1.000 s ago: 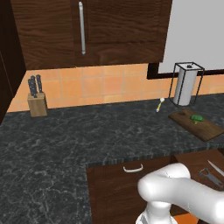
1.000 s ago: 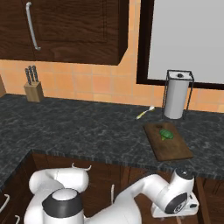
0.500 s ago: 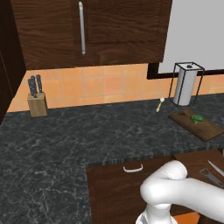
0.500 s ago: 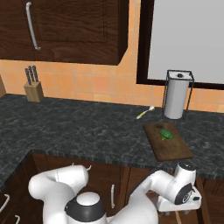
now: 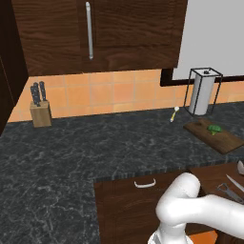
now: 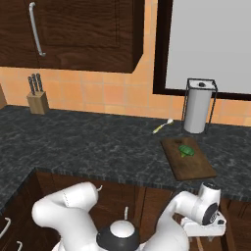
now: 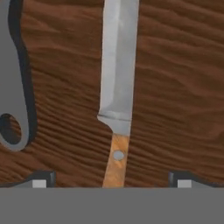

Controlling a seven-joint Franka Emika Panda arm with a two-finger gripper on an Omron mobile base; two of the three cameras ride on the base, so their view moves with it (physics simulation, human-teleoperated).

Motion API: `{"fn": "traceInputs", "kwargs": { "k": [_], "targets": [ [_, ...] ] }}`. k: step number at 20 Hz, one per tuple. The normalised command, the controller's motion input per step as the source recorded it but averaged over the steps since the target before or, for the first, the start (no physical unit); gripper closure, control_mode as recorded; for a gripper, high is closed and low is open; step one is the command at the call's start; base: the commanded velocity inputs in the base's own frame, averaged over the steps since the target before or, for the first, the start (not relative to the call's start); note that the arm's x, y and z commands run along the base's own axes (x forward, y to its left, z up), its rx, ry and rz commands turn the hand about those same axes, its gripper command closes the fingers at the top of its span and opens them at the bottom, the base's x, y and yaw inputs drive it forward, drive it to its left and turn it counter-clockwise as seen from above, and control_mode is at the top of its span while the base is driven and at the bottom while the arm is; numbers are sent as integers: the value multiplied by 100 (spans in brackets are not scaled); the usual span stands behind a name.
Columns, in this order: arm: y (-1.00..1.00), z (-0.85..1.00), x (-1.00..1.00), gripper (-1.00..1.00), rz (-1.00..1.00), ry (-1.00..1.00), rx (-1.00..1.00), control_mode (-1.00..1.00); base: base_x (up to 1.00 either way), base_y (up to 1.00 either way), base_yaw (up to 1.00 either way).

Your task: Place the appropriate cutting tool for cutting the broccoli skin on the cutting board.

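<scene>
A knife (image 7: 118, 87) with a steel blade and a wooden handle (image 7: 116, 164) lies on the wooden floor of an open drawer (image 5: 214, 178). My gripper (image 7: 111, 181) is open, with its fingertips (image 7: 43, 179) standing on either side of the handle and not touching it. The hand (image 6: 208, 218) hangs low in front of the counter. On the counter at the right lies the dark brown cutting board (image 5: 219, 138) (image 6: 191, 166), with the small green broccoli (image 5: 214, 128) (image 6: 186, 150) on its far end.
A grey utensil lies in the drawer beside the knife. A paper towel holder (image 6: 198, 105) stands behind the board, and a small yellow-handled utensil (image 6: 163, 126) lies to its left. A knife block (image 5: 40, 107) is at the far left.
The arm's elbow has swung to the right while the hand has stayed low over the drawer. Nothing has been taken hold of.
</scene>
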Motion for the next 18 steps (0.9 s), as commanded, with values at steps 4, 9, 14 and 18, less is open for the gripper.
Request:
{"fn": "traceInputs", "kwargs": {
  "k": [4, 9, 14, 18],
  "targets": [
    [-10, -43, 8, -100, 0, 7, 3, -100, 0, 0, 0],
    [0, -51, -11, -100, 0, -1, 1, -100, 0, 0, 0],
    [1, -60, -25, 100, 0, -5, 0, -100, 0, 0, 0],
    [3, -57, -35, 100, 1, -9, 2, -100, 0, 0, 0]
  ]
}}
